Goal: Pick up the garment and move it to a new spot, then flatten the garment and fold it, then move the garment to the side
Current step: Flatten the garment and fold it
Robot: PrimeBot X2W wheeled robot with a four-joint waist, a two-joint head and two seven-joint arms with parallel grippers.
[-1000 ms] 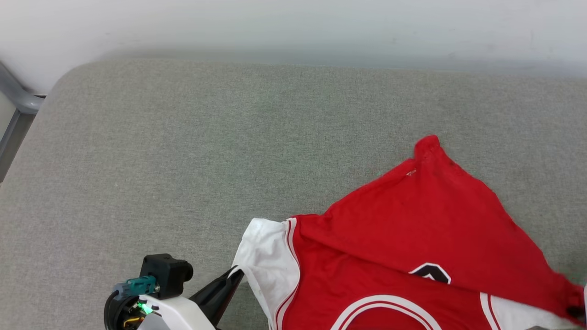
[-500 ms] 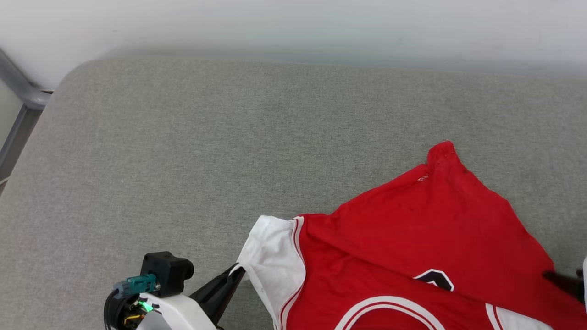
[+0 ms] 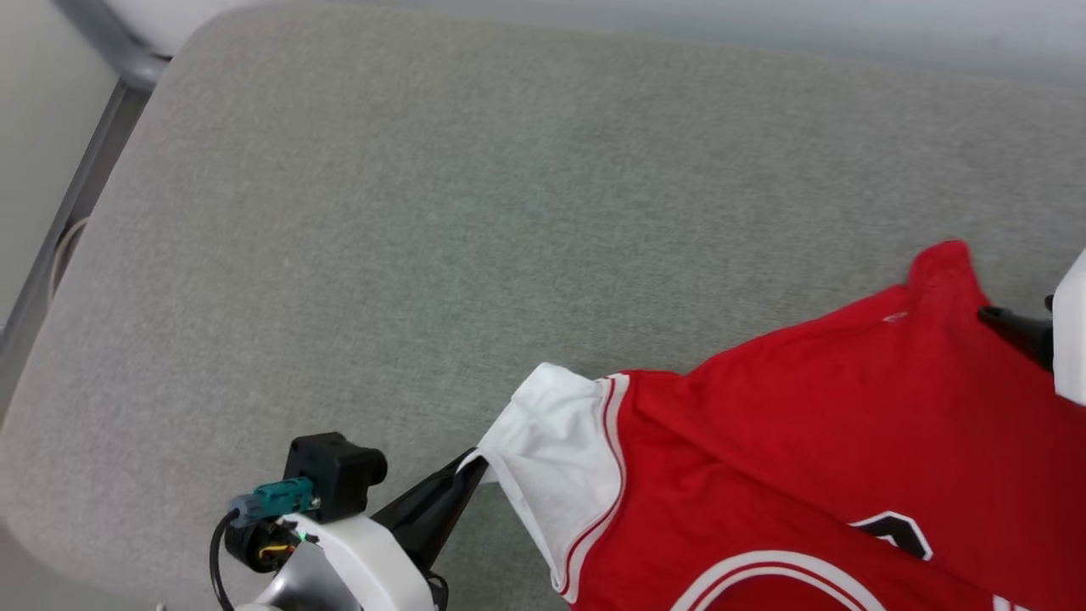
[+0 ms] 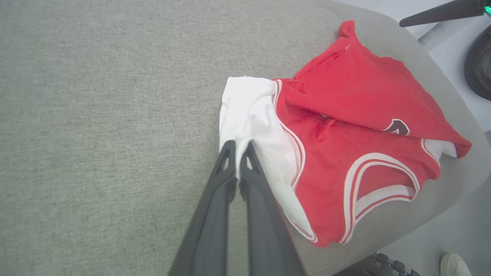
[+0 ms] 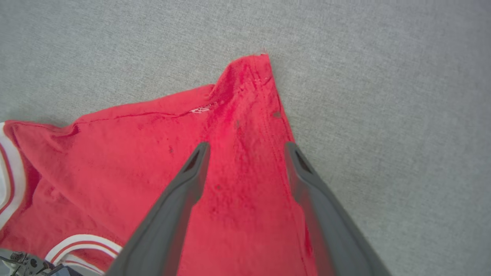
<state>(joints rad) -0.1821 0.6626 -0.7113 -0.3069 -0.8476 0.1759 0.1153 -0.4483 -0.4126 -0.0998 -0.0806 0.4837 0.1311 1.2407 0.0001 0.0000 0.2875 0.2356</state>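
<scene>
Head view, from the left: the left gripper sits by the grey cushion's near edge, clenched on the hem of the white sleeve. From there the garment spreads rumpled over the cushion's near right part, with a red flap folded across its print. Further right, the right gripper hangs with fingers spread wide over the pointed red corner, gripping nothing. I judge this to be the flattening step. The next move is likely to close the right claw on that corner, then draw both holds apart to smooth the cloth.
</scene>
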